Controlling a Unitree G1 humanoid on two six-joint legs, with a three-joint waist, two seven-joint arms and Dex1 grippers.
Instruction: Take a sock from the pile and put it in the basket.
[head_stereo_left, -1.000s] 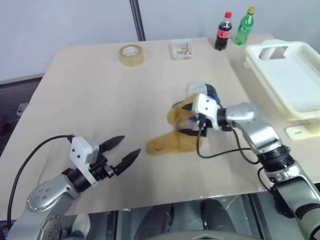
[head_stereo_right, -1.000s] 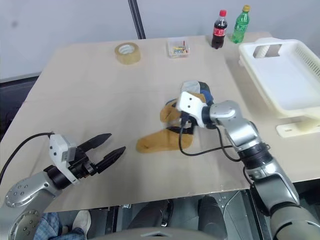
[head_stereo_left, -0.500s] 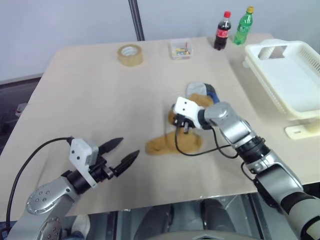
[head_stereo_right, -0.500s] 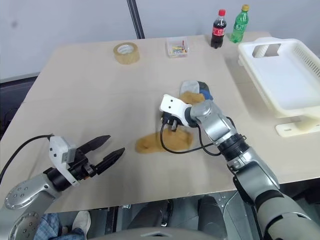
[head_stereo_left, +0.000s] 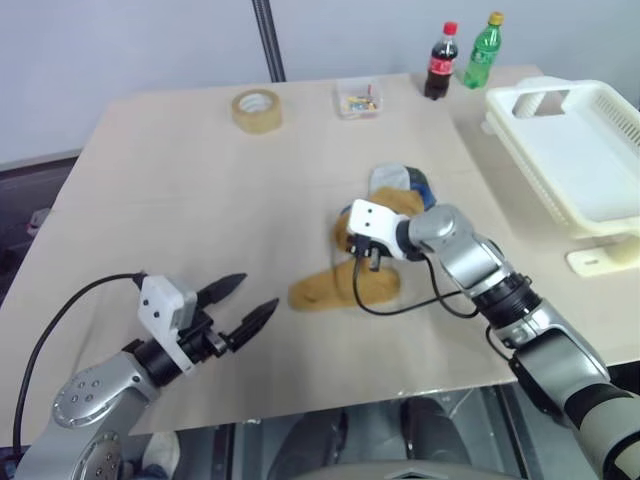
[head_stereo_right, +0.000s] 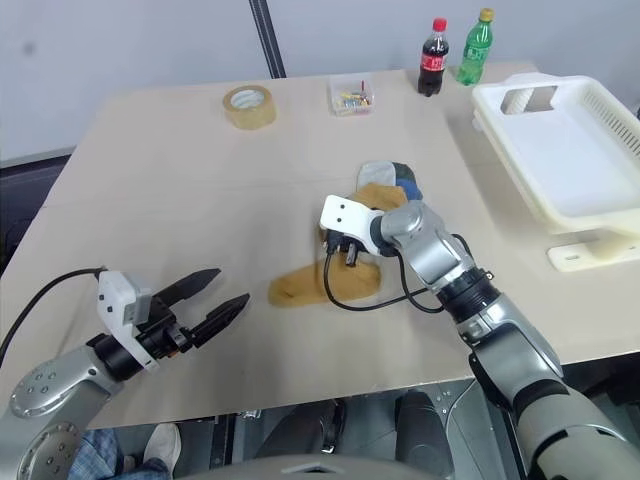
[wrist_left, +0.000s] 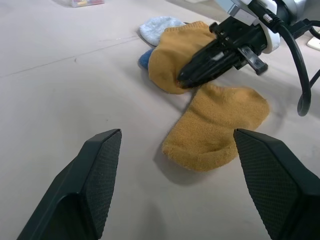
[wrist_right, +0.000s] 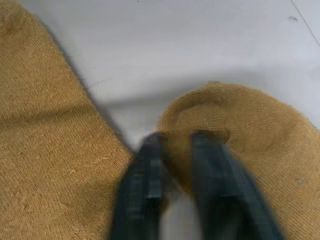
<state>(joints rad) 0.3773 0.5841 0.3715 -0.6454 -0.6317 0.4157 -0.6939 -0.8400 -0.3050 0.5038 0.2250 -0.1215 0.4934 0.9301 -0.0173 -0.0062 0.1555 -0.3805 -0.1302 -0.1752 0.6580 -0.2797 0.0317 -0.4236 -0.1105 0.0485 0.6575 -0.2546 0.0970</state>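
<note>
Sock (wrist_left: 215, 127) retrieval is at the pinching step. Near the lower left of the head view, the left hand (head_stereo_left: 247, 305) hovers over bare tabletop (head_stereo_left: 180, 190) with its fingers spread wide, holding nothing. Mid-frame, the right hand (wrist_left: 186, 79) reaches down into the pile (head_stereo_left: 385, 215); in its wrist view the two fingers are clenched on a fold of mustard-yellow knit, at the edge of one of two yellow socks lying touching. The next move calls for a shift leftward toward the waiting left hand, and only later a carry to the basket (head_stereo_left: 575, 150) at the right edge. Farther back stand a tape roll (head_stereo_left: 257, 108), a small clear box (head_stereo_left: 359, 99) and two bottles (head_stereo_left: 459, 58) before a pale wall.
</note>
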